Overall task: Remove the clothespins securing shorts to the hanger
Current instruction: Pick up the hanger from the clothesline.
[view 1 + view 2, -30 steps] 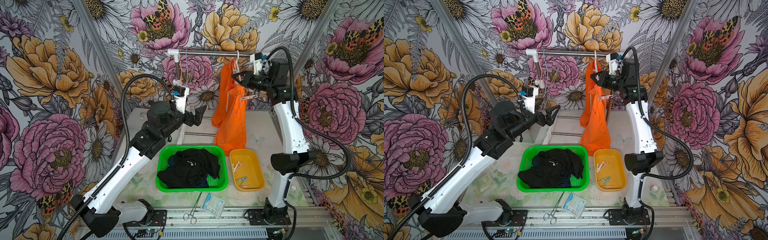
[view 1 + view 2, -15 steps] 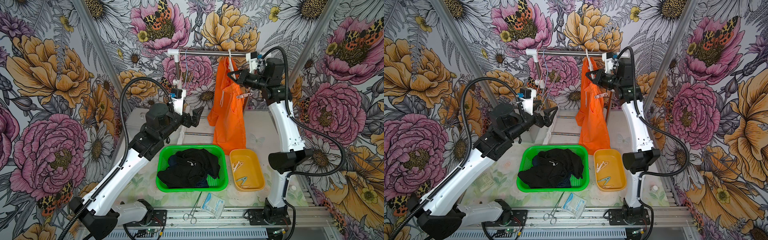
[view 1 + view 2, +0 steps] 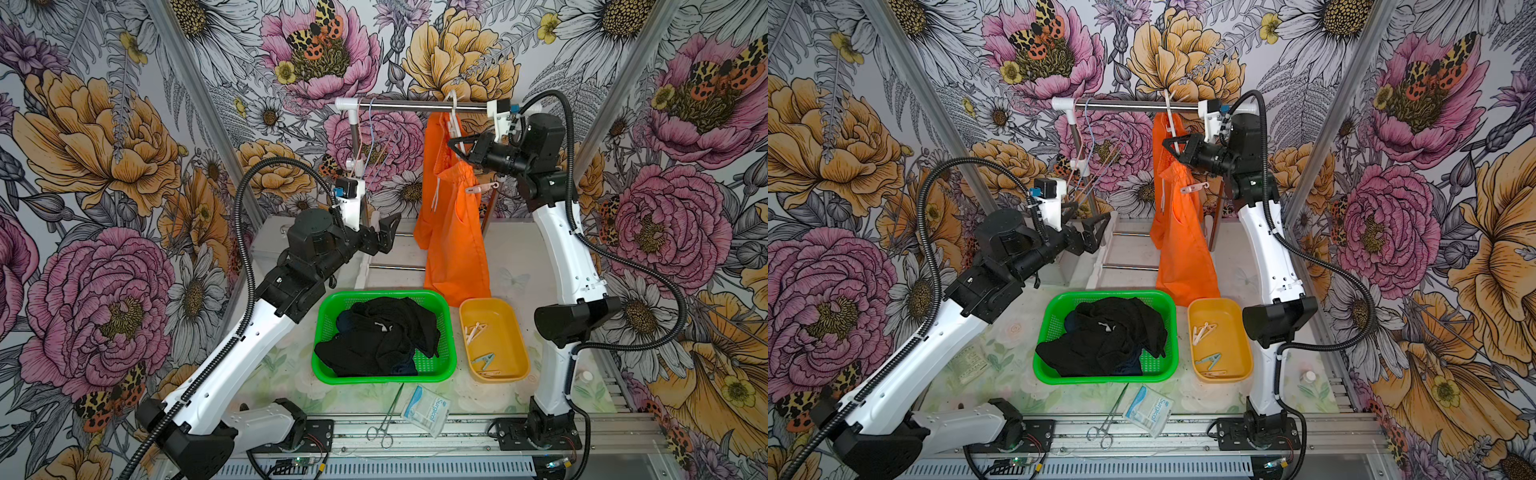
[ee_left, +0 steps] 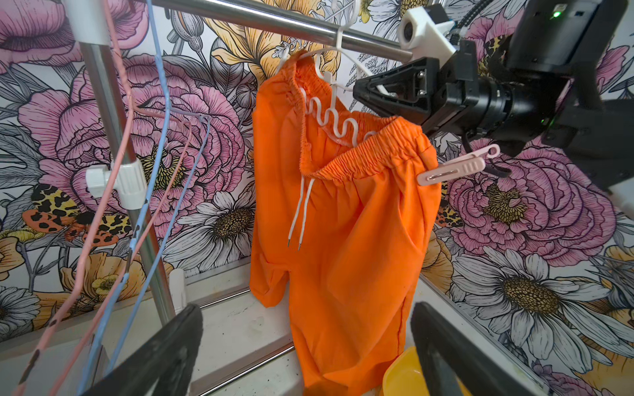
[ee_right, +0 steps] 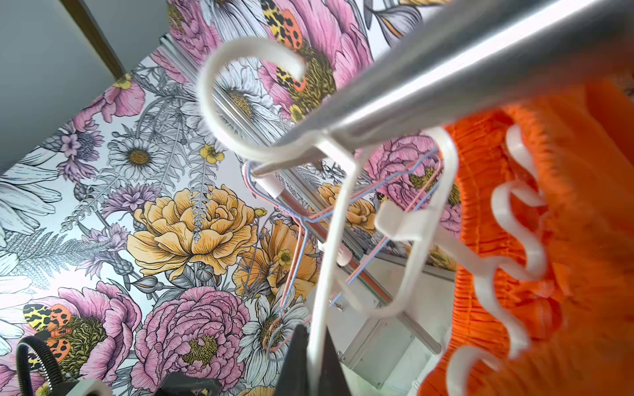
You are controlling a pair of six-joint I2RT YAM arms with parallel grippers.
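Orange shorts (image 3: 453, 232) (image 3: 1183, 249) (image 4: 343, 223) hang from a white hanger (image 3: 453, 112) (image 4: 334, 120) (image 5: 329, 240) on the steel rail (image 3: 415, 107). One side of the waistband has slipped off and sags. A pale pink clothespin (image 3: 482, 188) (image 3: 1194, 188) (image 4: 456, 168) is clipped on the sagging waistband's edge. My right gripper (image 3: 451, 143) (image 3: 1166, 143) (image 5: 317, 343) is shut on the hanger's thin white arm, just above the clothespin. My left gripper (image 3: 384, 224) (image 3: 1088, 216) (image 4: 305, 312) is open and holds nothing, low and left of the shorts.
A green basket (image 3: 444, 328) holds black shorts (image 3: 386, 332) over navy ones. A yellow tray (image 3: 519, 349) holds several loose clothespins (image 3: 476, 330). Forceps (image 3: 388, 419) and a packet (image 3: 426, 409) lie in front. Pink and blue wire hangers (image 3: 374, 141) hang at the rail's left end.
The right gripper has slid the hanger and orange shorts to the left along the rail. The left gripper has shifted slightly and stays open.
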